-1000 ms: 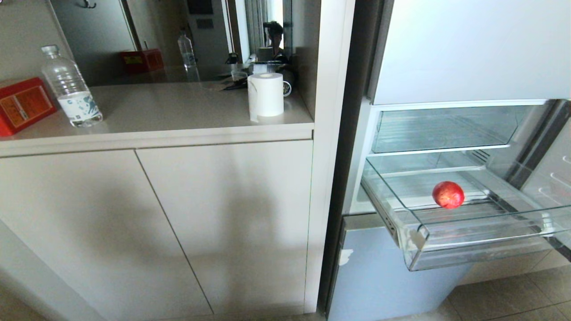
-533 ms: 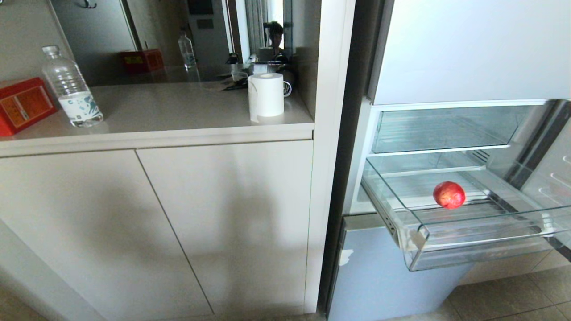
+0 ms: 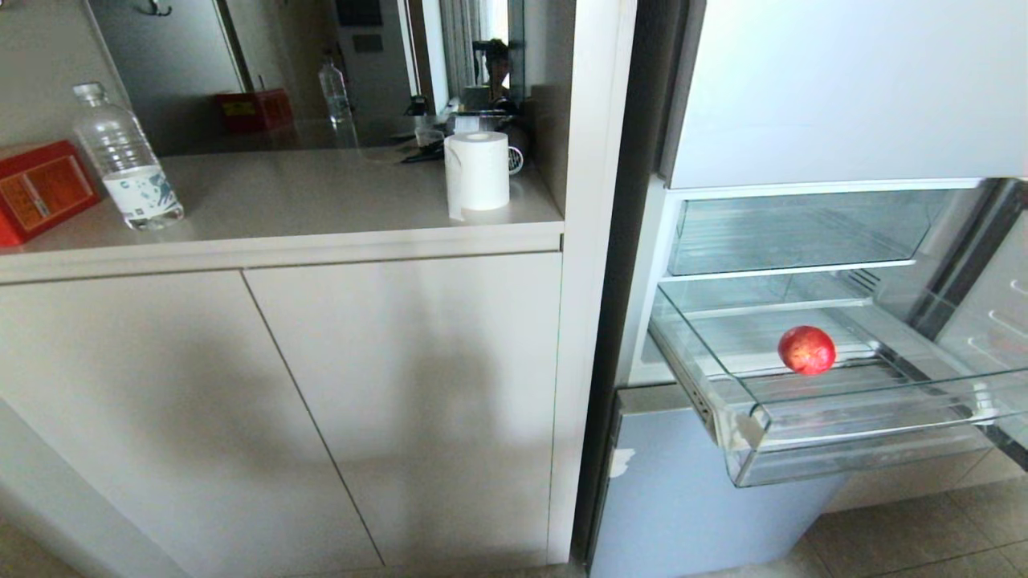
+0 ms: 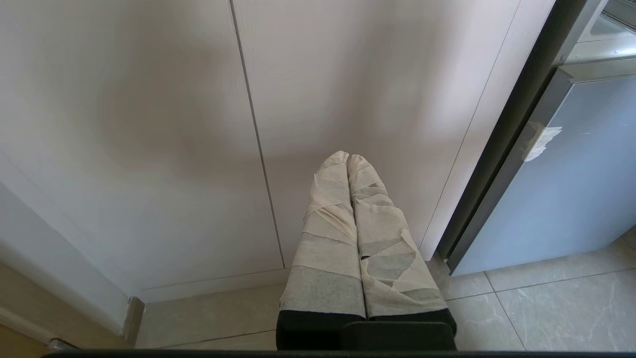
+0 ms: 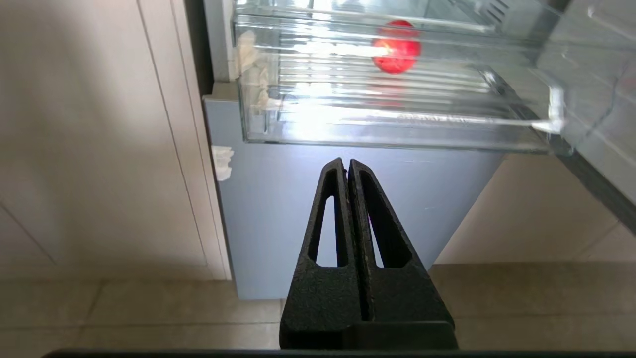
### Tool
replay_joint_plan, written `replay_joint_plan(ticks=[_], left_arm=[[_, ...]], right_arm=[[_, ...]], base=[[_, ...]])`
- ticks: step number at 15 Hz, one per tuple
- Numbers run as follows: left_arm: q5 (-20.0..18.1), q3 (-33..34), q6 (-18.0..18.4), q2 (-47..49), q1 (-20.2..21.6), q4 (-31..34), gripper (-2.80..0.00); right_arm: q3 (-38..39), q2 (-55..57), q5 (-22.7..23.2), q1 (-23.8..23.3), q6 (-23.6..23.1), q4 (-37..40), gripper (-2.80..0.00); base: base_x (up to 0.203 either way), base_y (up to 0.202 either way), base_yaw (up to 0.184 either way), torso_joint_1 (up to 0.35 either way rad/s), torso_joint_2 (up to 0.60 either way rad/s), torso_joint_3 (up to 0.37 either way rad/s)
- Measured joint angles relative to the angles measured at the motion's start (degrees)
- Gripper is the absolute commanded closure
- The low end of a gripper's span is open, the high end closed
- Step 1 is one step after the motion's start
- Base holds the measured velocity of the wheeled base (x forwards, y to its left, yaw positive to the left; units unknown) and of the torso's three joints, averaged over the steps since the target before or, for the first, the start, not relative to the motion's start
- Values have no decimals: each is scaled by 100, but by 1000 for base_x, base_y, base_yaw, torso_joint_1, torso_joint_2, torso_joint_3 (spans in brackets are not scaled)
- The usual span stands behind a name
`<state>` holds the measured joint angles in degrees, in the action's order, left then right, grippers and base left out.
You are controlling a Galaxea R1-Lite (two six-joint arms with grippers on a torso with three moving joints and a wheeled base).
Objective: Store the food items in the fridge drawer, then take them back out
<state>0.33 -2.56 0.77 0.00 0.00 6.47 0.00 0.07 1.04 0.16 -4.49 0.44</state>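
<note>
Both my hands, left [image 4: 348, 159] and right [image 5: 346, 163], are closed, empty; the fruit [image 3: 806, 350] may roll when I reach into the drawer [image 3: 851, 437].

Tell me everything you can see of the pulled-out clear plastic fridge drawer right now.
The clear plastic fridge drawer is slid out from the open fridge, above the grey-blue lower door. It is shallow and transparent, with a ribbed floor and a whitish strip along its front edge. One small round red food item rests on its floor, toward the back; nothing else shows inside. No gripper touches it; the shut right gripper is below its front edge.
</note>
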Motion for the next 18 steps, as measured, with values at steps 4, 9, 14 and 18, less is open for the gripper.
replay_joint_plan(ticks=[4,9,14,18], left_arm=[[-2,0,0,0,0,-2,0],[-2,0,2,0,0,-2,0],[-2,2,1,0,0,-2,0],[0,2,0,0,0,-1,0]], right_arm=[[0,-17,-44,-2,210,-6,0],[0,-18,-90,0,378,-17,0],[0,-18,-89,0,384,-17,0],[0,-17,-85,0,378,-17,0]], base=[[-2,3,-102,8,3,5],[0,8,-175,1,4,4],[1,8,-173,3,2,-1],[0,9,-170,2,2,4]])
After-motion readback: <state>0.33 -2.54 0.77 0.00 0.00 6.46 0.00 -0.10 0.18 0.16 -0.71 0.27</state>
